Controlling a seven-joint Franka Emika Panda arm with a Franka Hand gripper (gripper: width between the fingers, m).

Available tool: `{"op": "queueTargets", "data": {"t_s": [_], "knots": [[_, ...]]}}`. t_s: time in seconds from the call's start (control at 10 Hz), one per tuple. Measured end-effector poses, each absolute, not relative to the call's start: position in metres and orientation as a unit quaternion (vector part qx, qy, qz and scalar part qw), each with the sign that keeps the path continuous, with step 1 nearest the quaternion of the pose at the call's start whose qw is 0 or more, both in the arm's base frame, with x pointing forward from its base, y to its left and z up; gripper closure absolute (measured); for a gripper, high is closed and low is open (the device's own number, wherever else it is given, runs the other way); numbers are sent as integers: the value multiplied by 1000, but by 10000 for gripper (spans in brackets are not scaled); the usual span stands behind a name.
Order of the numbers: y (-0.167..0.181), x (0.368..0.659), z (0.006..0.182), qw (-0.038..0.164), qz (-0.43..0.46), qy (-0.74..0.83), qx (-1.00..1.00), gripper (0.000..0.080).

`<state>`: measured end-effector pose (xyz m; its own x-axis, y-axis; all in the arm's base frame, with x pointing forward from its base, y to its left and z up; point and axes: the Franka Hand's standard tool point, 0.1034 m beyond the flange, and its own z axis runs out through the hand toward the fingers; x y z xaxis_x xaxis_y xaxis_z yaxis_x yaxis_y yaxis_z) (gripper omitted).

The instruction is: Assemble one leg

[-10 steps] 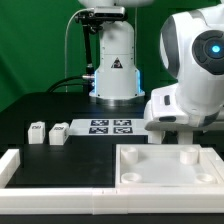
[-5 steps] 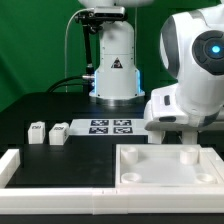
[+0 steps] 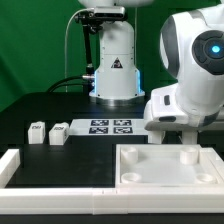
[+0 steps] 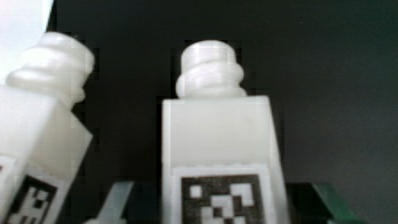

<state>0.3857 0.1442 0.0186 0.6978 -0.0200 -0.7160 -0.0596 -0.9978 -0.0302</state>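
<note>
In the wrist view a white leg point(image 4: 221, 130) with a knobbed end and a black-and-white tag lies between my fingers. My gripper point(image 4: 222, 198) is open, with a dark gap on each side of the leg. A second leg point(image 4: 43, 110) lies beside it, outside the jaws. In the exterior view my gripper point(image 3: 163, 131) hangs low behind the far edge of the large white panel point(image 3: 140, 172), and the legs under it are partly hidden. Two more legs point(image 3: 37, 131) point(image 3: 59, 131) lie at the exterior view's left.
The marker board point(image 3: 110, 126) lies mid-table in front of the robot base point(image 3: 114, 70). A long white rail point(image 3: 50, 170) runs along the front, left of the panel. The panel has round sockets point(image 3: 186, 157).
</note>
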Motion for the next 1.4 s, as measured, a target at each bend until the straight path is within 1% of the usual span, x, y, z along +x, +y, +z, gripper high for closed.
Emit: {"op": "queueTargets", "data": {"t_s": [0.2,0.4,0.5,0.6,0.7,0.8,1.0,1.1,1.3,1.4], "knots": [[143,392,57,19,401,29,-915,511],[143,406,83,18,384,35,-923,509],[143,406,80,19,378,35,-925,509],[147,416,73,24,331,37,-943,509],[149,418,75,27,277,37,-960,509],[148,414,77,27,252,36,-967,509],[153,423,75,35,147,37,-988,509],[152,420,76,36,121,36,-991,509],[137,452,93,41,41,23,-998,509],[131,463,96,41,18,20,-999,509]]}}
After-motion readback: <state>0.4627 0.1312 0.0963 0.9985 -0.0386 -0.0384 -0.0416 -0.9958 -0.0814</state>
